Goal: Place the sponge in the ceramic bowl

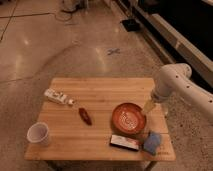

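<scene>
Sponge lies nearest, a light-blue block at the table's front edge, in the corner at about 5 o'clock from the table's middle. It is outside the bowl and apart from the gripper. At its 9 o'clock, just beside it, a flat white-and-red packet lies along the same edge; whether the two touch cannot be told. Well apart, in the table's 8 o'clock corner, a white cup stands upright.

Next back sits the bowl, orange-red with pale rings inside. The sponge is at its 5 o'clock and the packet at its 6 o'clock, both just outside the rim. A small dark-red oblong lies near the bowl at its 9 o'clock, not touching it.

The gripper hangs at the bowl's 2 o'clock, just beside the rim, a pale yellowish tip pointing down at the tabletop. Whether it is clenched or released cannot be told. The sponge lies at its 6 o'clock.

The white arm enters from the picture's 3 o'clock edge, climbs leftward to a rounded joint over the table's right side, then bends steeply down to the gripper.

Farther back, at the table's 10 o'clock, a white tube lies on its side. Beyond the table is speckled floor, with a small blue mark at 12 o'clock.
</scene>
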Controlling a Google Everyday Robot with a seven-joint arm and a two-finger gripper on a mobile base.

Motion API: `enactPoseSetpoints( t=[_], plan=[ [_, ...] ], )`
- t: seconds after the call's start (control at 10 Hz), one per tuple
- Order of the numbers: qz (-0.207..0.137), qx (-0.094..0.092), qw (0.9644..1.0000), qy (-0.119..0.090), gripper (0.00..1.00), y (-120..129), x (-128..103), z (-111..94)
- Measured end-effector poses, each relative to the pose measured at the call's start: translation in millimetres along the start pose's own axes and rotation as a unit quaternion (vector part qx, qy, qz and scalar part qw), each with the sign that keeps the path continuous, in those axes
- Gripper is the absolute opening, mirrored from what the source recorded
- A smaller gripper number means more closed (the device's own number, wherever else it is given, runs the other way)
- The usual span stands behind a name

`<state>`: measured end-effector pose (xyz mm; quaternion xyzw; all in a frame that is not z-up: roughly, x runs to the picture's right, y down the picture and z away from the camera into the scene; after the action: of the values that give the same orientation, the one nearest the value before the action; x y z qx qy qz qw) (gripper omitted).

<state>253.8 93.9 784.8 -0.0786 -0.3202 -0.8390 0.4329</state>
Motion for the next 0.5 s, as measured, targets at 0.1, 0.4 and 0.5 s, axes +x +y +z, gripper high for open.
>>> enactPoseSetpoints(
  t=[0.1, 0.4, 0.5],
  plan=[
    [0.000, -0.002, 1.0000, -0.002, 0.80, 0.9, -1.0, 0.7],
    [0.049, -0.017, 0.9981, -0.031, 0.80, 15.9, -34.4, 22.1],
    [0.067, -0.019, 0.9968, -0.038, 0.80, 18.5, -45.3, 27.4]
  ],
)
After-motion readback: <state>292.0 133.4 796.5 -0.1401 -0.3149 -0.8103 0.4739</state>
